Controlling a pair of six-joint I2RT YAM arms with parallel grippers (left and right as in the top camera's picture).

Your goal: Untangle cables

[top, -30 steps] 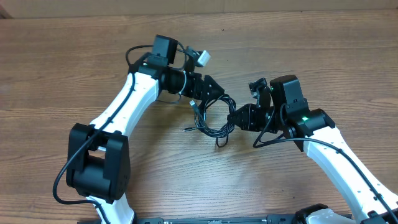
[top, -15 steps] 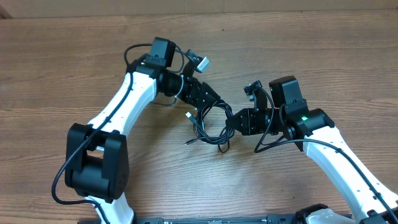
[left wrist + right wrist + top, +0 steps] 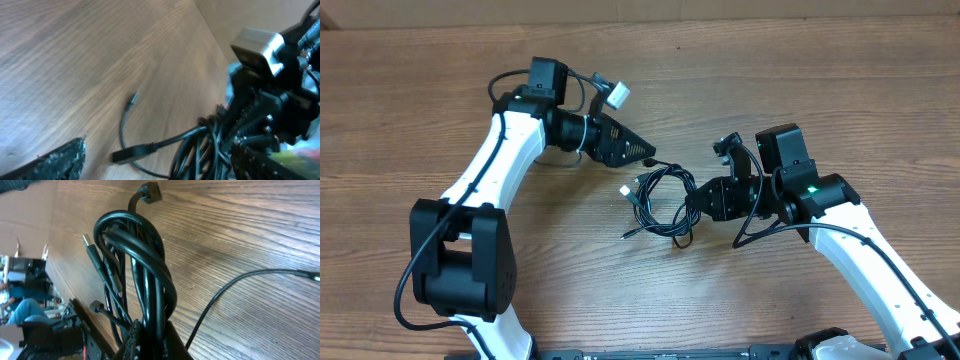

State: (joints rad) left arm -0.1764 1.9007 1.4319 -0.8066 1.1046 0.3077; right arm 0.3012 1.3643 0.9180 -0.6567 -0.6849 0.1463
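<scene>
Your right gripper (image 3: 700, 199) is pinching the wound bundle of thin black cables (image 3: 660, 200) held above the brown wooden table (image 3: 820, 80); your left gripper (image 3: 644, 155) hangs spread and empty near it. Take one silver-tipped plug end (image 3: 626, 189) and draw it outward slowly

Overhead view: you have the cables (image 3: 658, 200) held above the counter (image 3: 820, 80) at frame centre. Your right pincer (image 3: 692, 203) is at the bundle's right edge, in contact with it. Your left pincer (image 3: 646, 156) stands above and left of the bundle, apart from it. One loose end trails to the lower left.
</scene>
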